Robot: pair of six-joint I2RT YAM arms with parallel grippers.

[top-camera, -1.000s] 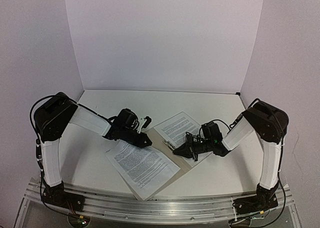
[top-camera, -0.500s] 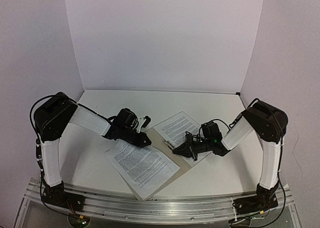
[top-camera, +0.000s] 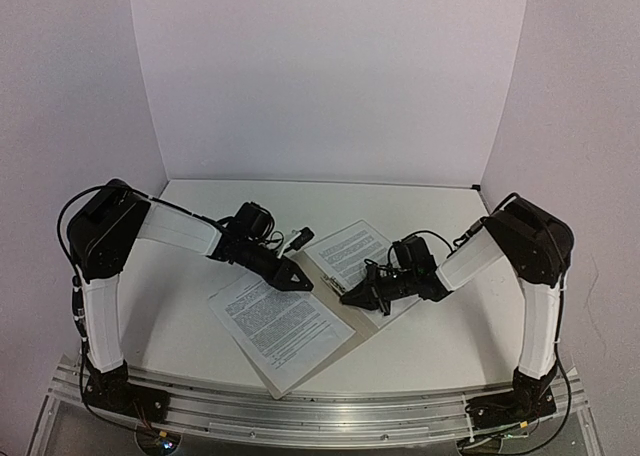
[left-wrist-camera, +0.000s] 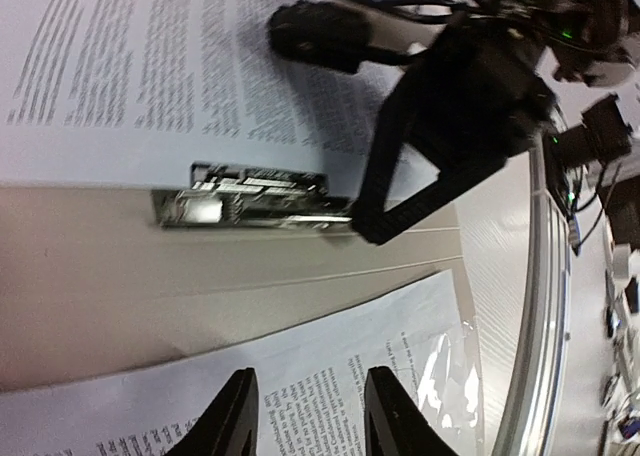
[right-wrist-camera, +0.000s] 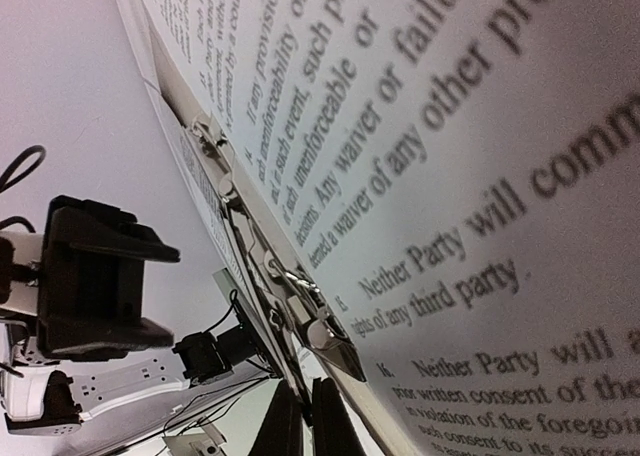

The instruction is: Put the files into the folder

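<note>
The tan folder (top-camera: 328,294) lies open on the table, with a metal clip (left-wrist-camera: 250,206) on its spine. One printed sheet (top-camera: 280,326) lies on the near left flap and another (top-camera: 345,248) on the far right flap. My left gripper (top-camera: 300,282) is open and empty, low over the near sheet's edge (left-wrist-camera: 320,366) beside the spine. My right gripper (top-camera: 345,298) is shut, its tips at the end of the clip (right-wrist-camera: 290,286), seen from the left wrist (left-wrist-camera: 365,226). I cannot tell whether it pinches anything. The far sheet (right-wrist-camera: 450,176) fills the right side of the right wrist view.
White walls close in the table at the back and on both sides. An aluminium rail (top-camera: 320,416) runs along the near edge by the arm bases. The wrist camera sticks out from my left arm above the folder.
My left gripper has moved right, closer to the spine. The near sheet and folder flap have shifted slightly up and left. My right gripper has edged left along the clip.
</note>
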